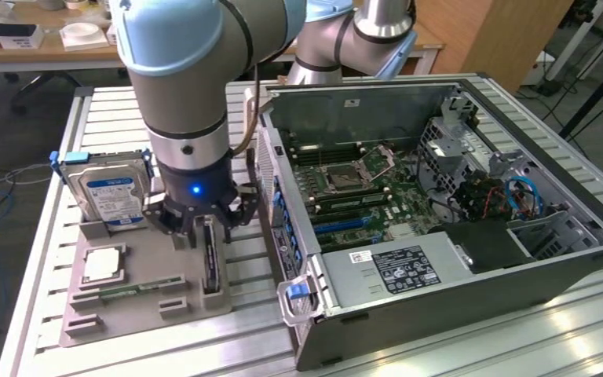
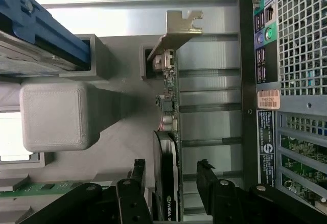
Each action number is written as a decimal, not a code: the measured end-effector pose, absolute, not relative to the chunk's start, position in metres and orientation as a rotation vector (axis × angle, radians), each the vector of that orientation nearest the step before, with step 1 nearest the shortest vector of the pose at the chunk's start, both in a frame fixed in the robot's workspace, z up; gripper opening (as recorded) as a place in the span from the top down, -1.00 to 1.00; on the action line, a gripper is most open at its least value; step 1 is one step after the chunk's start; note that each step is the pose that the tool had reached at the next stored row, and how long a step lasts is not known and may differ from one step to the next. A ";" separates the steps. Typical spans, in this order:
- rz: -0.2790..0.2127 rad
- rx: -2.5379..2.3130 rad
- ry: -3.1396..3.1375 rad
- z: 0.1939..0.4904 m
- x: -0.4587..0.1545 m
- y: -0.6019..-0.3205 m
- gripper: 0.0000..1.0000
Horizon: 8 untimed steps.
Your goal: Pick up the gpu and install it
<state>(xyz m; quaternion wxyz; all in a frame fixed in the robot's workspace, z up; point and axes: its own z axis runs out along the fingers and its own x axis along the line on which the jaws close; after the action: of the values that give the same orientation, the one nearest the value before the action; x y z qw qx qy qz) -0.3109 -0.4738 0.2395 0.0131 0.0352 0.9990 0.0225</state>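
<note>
The claw [image 2: 171, 172] is held released astride the gpu [image 2: 168, 106], untouched, stood on edge in the grey holder [image 1: 134, 314].

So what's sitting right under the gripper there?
The gpu, standing on edge in a slot of the grey holder, straddled by the open gripper. Its lower edge is hidden inside the slot.

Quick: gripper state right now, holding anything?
Gripper: open, one finger on each side of the gpu, not closed on it.
</note>
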 end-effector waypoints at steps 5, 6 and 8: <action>0.070 0.110 3.113 0.234 -0.311 -0.475 -0.06; 0.070 0.110 3.113 0.234 -0.311 -0.475 -0.06; 0.070 0.110 3.113 0.234 -0.311 -0.475 -0.06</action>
<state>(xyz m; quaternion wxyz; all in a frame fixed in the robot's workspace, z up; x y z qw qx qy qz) -0.3110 -0.4750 0.2337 0.0132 0.0352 0.9990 0.0225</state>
